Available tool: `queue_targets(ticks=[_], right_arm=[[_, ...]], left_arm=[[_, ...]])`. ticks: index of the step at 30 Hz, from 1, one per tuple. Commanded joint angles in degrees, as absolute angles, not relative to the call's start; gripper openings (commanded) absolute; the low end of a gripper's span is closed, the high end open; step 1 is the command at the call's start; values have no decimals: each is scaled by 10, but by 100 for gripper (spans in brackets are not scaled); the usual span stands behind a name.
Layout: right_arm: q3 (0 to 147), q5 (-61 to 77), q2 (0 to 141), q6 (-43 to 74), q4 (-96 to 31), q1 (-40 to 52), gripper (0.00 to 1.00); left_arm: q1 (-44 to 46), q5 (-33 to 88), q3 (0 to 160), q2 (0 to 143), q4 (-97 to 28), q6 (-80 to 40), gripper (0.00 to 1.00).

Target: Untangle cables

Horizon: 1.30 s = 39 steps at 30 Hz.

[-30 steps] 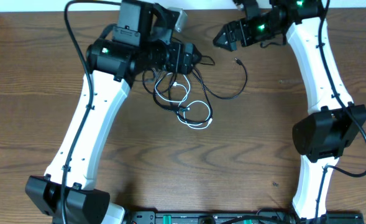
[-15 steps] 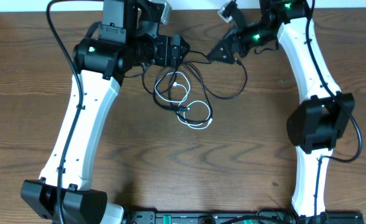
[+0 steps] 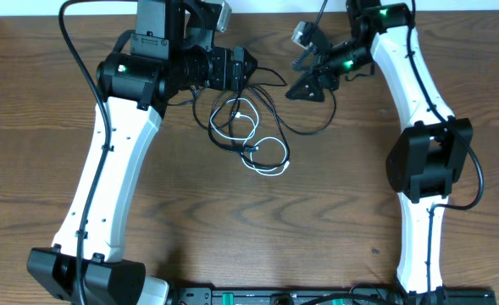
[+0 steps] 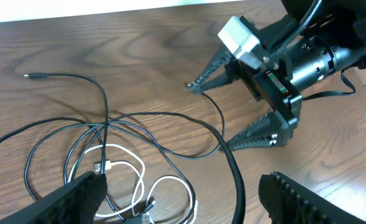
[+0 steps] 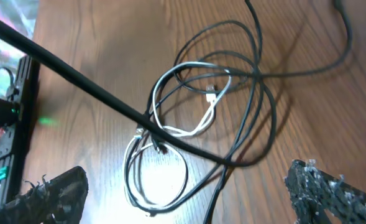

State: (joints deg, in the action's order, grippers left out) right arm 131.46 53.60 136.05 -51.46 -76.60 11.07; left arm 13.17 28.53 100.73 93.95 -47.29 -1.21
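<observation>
Black fingers (image 4: 71,198) wide apart, both pairs, near cables (image 4: 106,121)

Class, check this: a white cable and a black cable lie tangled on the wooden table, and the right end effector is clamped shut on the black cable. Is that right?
Not quite. The right end effector is open wide, gripping nothing; the left wrist view shows it. The white cable and black cable do lie tangled on the table.

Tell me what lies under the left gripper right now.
Beneath the open left gripper lie loops of the black cable crossing the white cable on the wooden table. From overhead the gripper covers the tangle's upper edge, so what lies directly beneath it there cannot be seen.
</observation>
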Motion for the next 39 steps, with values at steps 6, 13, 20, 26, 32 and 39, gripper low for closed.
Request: queue_targets(ticks=[6, 13, 20, 26, 32, 39], right_arm=[[1314, 543, 1361, -516, -728, 141, 83], [1314, 546, 1361, -417, -642, 144, 76], [1314, 562, 1361, -334, -606, 144, 26], [1315, 578, 1354, -237, -585, 127, 1], [1315, 525, 1306, -151, -589, 96, 1], [1315, 323, 1238, 8, -646, 68, 1]], left_arm=[[129, 283, 1015, 924, -471, -3, 84], [129, 283, 1015, 924, -471, -7, 84], [129, 283, 1015, 924, -471, -7, 84], [128, 270, 1015, 924, -465, -6, 84], [101, 263, 1015, 924, -432, -7, 84], [58, 263, 1015, 924, -421, -7, 84]])
